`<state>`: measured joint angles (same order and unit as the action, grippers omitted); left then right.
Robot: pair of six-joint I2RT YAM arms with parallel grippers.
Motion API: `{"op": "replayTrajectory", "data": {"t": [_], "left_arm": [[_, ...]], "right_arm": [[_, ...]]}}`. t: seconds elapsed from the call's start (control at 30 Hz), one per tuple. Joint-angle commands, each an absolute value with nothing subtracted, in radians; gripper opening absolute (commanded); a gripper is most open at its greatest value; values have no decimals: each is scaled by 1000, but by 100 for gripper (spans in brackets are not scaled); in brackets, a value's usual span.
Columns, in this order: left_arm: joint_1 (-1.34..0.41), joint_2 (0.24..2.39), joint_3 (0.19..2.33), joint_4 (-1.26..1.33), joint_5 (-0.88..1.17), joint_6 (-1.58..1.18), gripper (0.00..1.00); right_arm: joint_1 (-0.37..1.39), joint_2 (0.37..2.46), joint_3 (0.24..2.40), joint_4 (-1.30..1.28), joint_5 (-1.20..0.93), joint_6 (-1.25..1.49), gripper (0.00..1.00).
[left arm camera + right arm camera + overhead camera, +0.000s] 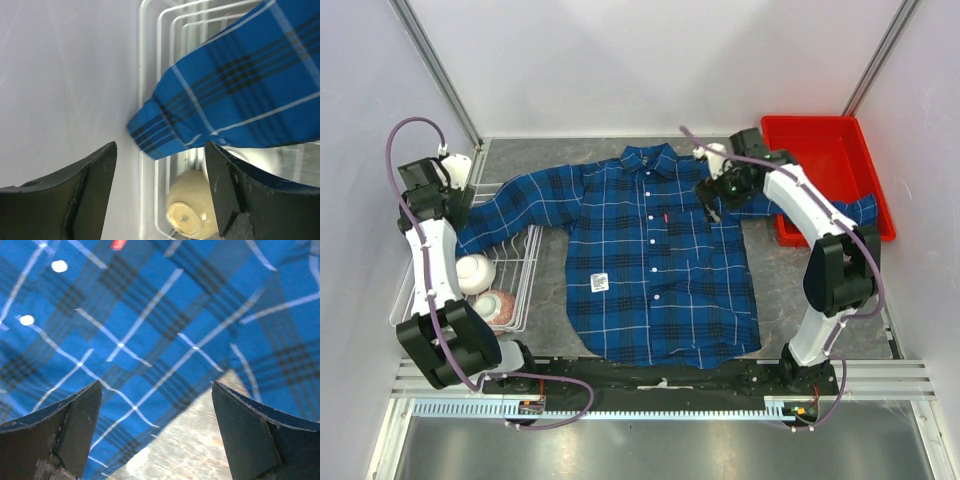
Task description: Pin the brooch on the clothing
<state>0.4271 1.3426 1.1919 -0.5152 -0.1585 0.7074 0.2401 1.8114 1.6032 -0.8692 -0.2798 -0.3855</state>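
The clothing (650, 270), a blue-and-black plaid shirt, lies spread flat on the table with its collar at the far side. The brooch shows in the top view. My left gripper (458, 200) hangs open at the far left, just above the left sleeve cuff (165, 135), with nothing between its fingers (95, 185). In the left wrist view the open gripper (160, 165) looks down past the cuff. My right gripper (712, 207) hovers open over the shirt's right chest near the armpit. In the right wrist view it (156, 390) frames plaid cloth (150, 315) and bare table, holding nothing.
A white wire basket (525, 270) at the left holds a beige cup (192, 210) and bowls (472, 272); the left sleeve drapes over its far end. A red bin (830, 150) stands at the back right with the right sleeve over its edge. The white brooch (599, 283) sits on the shirt front.
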Motion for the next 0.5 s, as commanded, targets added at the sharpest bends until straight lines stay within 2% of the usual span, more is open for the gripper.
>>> {"op": "replayTrajectory", "data": {"t": [0.0,0.13,0.23,0.33,0.37,0.47], "left_arm": [[426,1312,1340,-653,116,566,79],[425,1290,1384,-754,289,439,80],[423,1258,1367,-773,371,376,80],[425,1232,1330,-778,406,344,80],[425,1226,1321,-779,416,341,80],[425,1197,1281,-779,446,319,80]], "right_arm": [[368,1678,1496,-761,-380,-348,98],[593,1620,1384,-614,-354,-253,98],[779,1629,1376,-539,-301,-226,89],[933,1681,1399,-477,-258,-204,69],[966,1722,1413,-460,-250,-186,59],[1078,1802,1463,-436,-229,-141,49]]}}
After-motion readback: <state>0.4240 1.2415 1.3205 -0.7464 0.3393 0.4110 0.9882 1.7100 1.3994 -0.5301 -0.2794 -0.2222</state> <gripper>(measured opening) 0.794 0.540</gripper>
